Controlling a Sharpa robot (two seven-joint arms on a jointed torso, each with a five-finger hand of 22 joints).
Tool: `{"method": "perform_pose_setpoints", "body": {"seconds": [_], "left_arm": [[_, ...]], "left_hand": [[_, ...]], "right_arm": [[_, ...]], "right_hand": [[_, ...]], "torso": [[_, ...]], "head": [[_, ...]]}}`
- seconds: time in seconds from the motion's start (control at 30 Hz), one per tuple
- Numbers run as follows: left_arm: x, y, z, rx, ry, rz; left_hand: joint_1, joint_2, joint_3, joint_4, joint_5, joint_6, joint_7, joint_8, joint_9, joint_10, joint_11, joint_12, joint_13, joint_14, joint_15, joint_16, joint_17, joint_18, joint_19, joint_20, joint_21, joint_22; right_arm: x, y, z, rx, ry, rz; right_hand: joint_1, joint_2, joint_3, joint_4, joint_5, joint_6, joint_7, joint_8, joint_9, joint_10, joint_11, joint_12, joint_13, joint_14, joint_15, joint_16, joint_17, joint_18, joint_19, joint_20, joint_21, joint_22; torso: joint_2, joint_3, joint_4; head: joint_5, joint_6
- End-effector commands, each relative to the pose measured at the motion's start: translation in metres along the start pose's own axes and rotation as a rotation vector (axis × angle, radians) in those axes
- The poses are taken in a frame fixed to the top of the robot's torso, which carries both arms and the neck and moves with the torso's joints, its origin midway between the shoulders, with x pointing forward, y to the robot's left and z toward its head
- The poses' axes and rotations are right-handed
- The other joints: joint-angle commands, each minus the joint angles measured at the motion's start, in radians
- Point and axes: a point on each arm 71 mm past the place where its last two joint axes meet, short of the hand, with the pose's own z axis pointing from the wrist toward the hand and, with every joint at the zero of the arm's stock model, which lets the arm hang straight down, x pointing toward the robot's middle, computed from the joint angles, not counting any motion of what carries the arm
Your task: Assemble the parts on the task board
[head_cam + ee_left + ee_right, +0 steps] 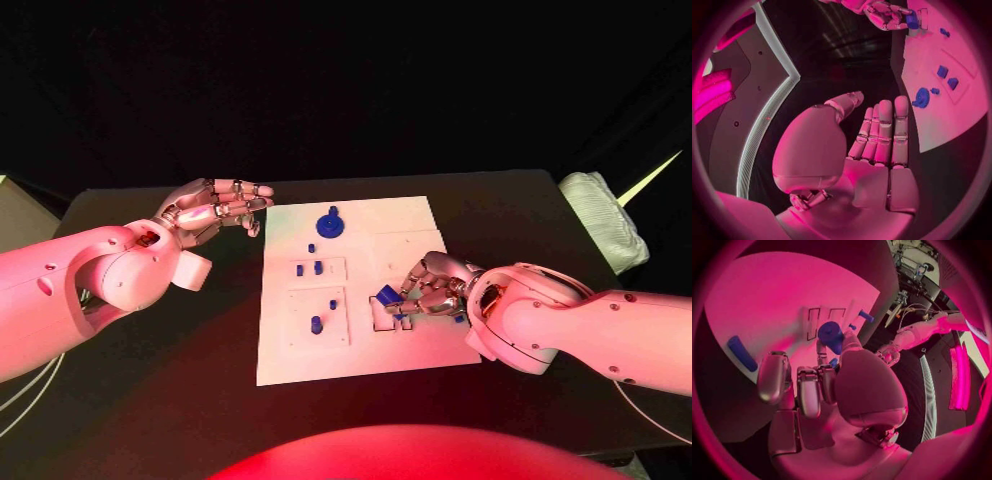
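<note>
The right hand (pixel 428 288) pinched a small blue part (pixel 388 295) over the board (pixel 418 350), beside an outlined slot. The left hand (pixel 216 208) hovered off the board's edge, fingers apart, empty. Several glossy, moulded-looking parts stood seated, including a round knob (pixel 332 224). Assembly appeared partway done. The counter (pixel 173 400) was matte black.

Task board (pixel 353 355) lies mid-table (pixel 173 400). Round part (pixel 332 224) sits at board's far edge; small parts (pixel 307 268) stand nearer, left of board centre. Left hand (pixel 216 208) hangs off the board's far left corner. Right hand (pixel 430 287) over board's right side, holding a part (pixel 388 296).
</note>
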Motion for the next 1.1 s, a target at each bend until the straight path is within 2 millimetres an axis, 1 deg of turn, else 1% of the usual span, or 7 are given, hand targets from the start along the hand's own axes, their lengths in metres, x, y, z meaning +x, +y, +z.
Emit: {"method": "perform_pose_setpoints", "body": {"seconds": [0.03, 0.23, 0.43, 0.8, 0.87, 0.93, 1.1], "left_arm": [[0.002, -0.0003, 0.0001, 0.006, 0.018, -0.008], [0.0013, -0.0003, -0.0006, 0.004, 0.015, -0.008], [0.0012, 0.0, -0.001, 0.001, 0.016, -0.007], [0.001, 0.0005, -0.0013, -0.007, 0.018, -0.006], [0.001, 0.0006, -0.0014, -0.009, 0.018, -0.005], [0.001, 0.0007, -0.0015, -0.011, 0.018, -0.005], [0.0001, 0.0011, -0.0018, -0.016, 0.014, -0.003]], "left_hand": [[-0.011, 0.0, -0.002, 0.006, 0.002, -0.007, 0.018, 0.004, 0.0, -0.005, -0.001, 0.003, -0.001, 0.001, 0.004, 0.001, -0.001, 0.015, -0.002, 0.008, -0.006, -0.001], [-0.011, 0.0, -0.002, 0.006, 0.002, -0.007, 0.018, 0.004, 0.0, -0.005, -0.001, 0.003, -0.001, 0.001, 0.004, 0.001, -0.001, 0.015, -0.002, 0.008, -0.006, -0.001], [-0.012, 0.002, -0.002, 0.008, 0.002, -0.008, 0.019, 0.005, 0.0, -0.005, -0.001, 0.004, -0.002, 0.0, 0.004, 0.001, -0.001, 0.015, -0.002, 0.008, -0.007, -0.002], [-0.011, 0.005, -0.001, 0.01, 0.003, -0.008, 0.019, 0.006, 0.0, -0.006, -0.001, 0.005, -0.002, 0.0, 0.004, 0.001, -0.001, 0.015, -0.001, 0.008, -0.008, -0.002], [-0.01, 0.007, 0.0, 0.011, 0.004, -0.009, 0.019, 0.007, 0.0, -0.007, -0.001, 0.006, -0.002, 0.0, 0.004, 0.001, -0.001, 0.015, -0.001, 0.008, -0.008, -0.003], [-0.01, 0.007, 0.0, 0.011, 0.004, -0.009, 0.019, 0.007, 0.0, -0.007, -0.001, 0.006, -0.002, 0.0, 0.004, 0.001, -0.001, 0.015, -0.001, 0.008, -0.008, -0.003], [-0.01, 0.007, 0.0, 0.011, 0.004, -0.009, 0.019, 0.007, 0.0, -0.007, -0.001, 0.006, -0.002, 0.0, 0.004, 0.001, -0.001, 0.015, -0.001, 0.008, -0.008, -0.003]], "right_arm": [[0.0063, 0.0013, 0.0013, 0.005, 0.051, -0.014], [0.0079, 0.0024, 0.0028, 0.009, 0.045, -0.034], [0.0067, 0.0029, 0.0039, 0.012, 0.019, -0.054], [0.0087, 0.0045, 0.0058, 0.011, 0.032, -0.074], [0.0086, 0.0052, 0.006, 0.006, 0.027, -0.076], [0.0086, 0.0059, 0.006, 0.002, 0.024, -0.077], [0.0088, 0.0075, 0.0058, -0.008, 0.017, -0.075]], "right_hand": [[-0.017, 0.019, -0.001, 0.002, 0.028, 0.021, -0.011, 0.011, -0.001, 0.037, -0.004, -0.003, 0.141, 0.092, -0.007, 0.0, 0.198, -0.007, 0.003, -0.006, 0.0, 0.026], [-0.038, 0.019, -0.006, 0.002, 0.03, 0.025, -0.011, 0.014, -0.001, 0.039, -0.004, -0.001, 0.144, 0.093, -0.007, 0.0, 0.202, -0.008, 0.005, -0.006, 0.003, 0.029], [-0.064, 0.023, -0.01, 0.003, 0.028, 0.028, -0.012, 0.017, -0.001, 0.04, -0.005, -0.001, 0.147, 0.094, -0.008, 0.001, 0.204, -0.009, 0.007, -0.007, 0.006, 0.033], [-0.092, 0.023, -0.018, 0.002, 0.024, 0.028, -0.012, 0.02, -0.001, 0.041, -0.005, -0.002, 0.149, 0.094, -0.008, 0.001, 0.204, -0.008, 0.008, -0.007, 0.004, 0.034], [-0.095, 0.02, -0.02, 0.001, 0.026, 0.028, -0.013, 0.021, -0.001, 0.042, -0.005, -0.001, 0.15, 0.094, -0.008, 0.001, 0.205, -0.008, 0.008, -0.007, 0.003, 0.034], [-0.1, 0.016, -0.028, 0.001, 0.058, 0.027, -0.013, 0.024, -0.001, 0.043, -0.006, -0.001, 0.152, 0.094, -0.009, 0.001, 0.206, -0.009, 0.009, -0.008, 0.004, 0.037], [-0.101, 0.015, -0.029, 0.001, 0.061, 0.027, -0.013, 0.025, -0.001, 0.043, -0.006, -0.001, 0.153, 0.094, -0.009, 0.001, 0.206, -0.009, 0.009, -0.008, 0.004, 0.037]], "torso": [[0.0, 0.0018, 0.0001], [0.0, 0.0014, -0.0012], [0.0, 0.0031, -0.0028], [-0.001, 0.0021, -0.0024], [-0.001, 0.0021, -0.0021], [0.0, 0.002, -0.0018], [-0.001, 0.002, -0.002]], "head": [[0.003, -0.003], [0.006, -0.006], [0.007, -0.005], [0.008, -0.008], [0.008, -0.009], [0.009, -0.011], [0.01, -0.015]]}}
